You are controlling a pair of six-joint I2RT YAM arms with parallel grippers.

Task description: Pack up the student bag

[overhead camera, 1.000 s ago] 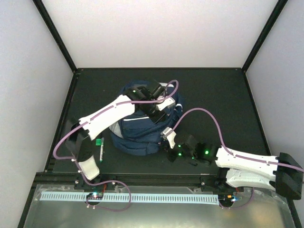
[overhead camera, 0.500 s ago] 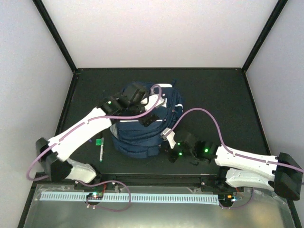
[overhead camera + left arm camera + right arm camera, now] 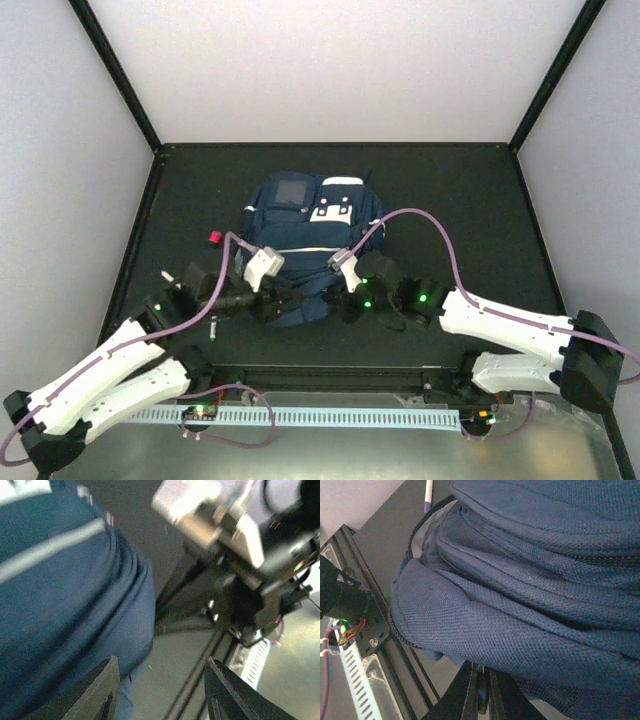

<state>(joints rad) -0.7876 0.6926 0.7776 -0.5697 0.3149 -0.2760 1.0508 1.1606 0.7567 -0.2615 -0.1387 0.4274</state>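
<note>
Student bag (image 3: 300,240) near-to-far, white patch (image 3: 333,210) farthest

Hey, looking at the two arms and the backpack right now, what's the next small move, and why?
Probably swing the left gripper toward the pen and lower over it. Its jaws stand open and empty beside the student bag. The right gripper is shut on the bag's near rim, apparently holding its mouth open, and the pen lies outside it.
</note>
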